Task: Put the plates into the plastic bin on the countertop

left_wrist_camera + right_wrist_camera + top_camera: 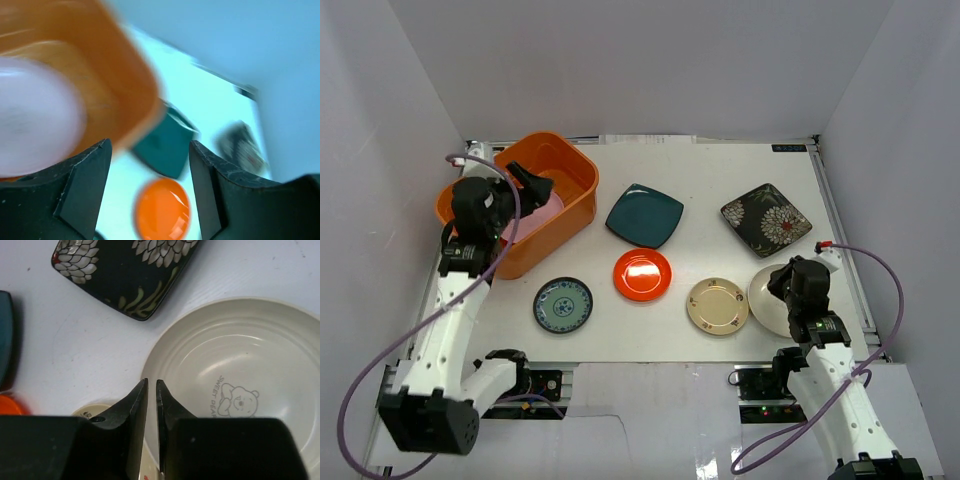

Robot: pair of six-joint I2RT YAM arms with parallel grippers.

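Observation:
The orange plastic bin [582, 165] [115, 75] stands at the back left with the pink plate [550, 207] [35, 115] inside. My left gripper [534, 184] [150, 145] hangs open and empty over the bin. My right gripper [780, 283] [152, 382] is nearly shut and empty above the left rim of the cream-white plate [760, 300] [240, 355]. On the countertop [720, 170] lie the teal plate [644, 215] [165, 145], black floral plate [766, 218] [125, 270], red plate [642, 274] [162, 210], beige-gold plate [717, 305] [95, 410] and green-blue plate [563, 304].
White walls close in the countertop on the left, back and right. A metal rail [842, 240] runs along the right edge beside the cream-white plate. The left wrist view is blurred.

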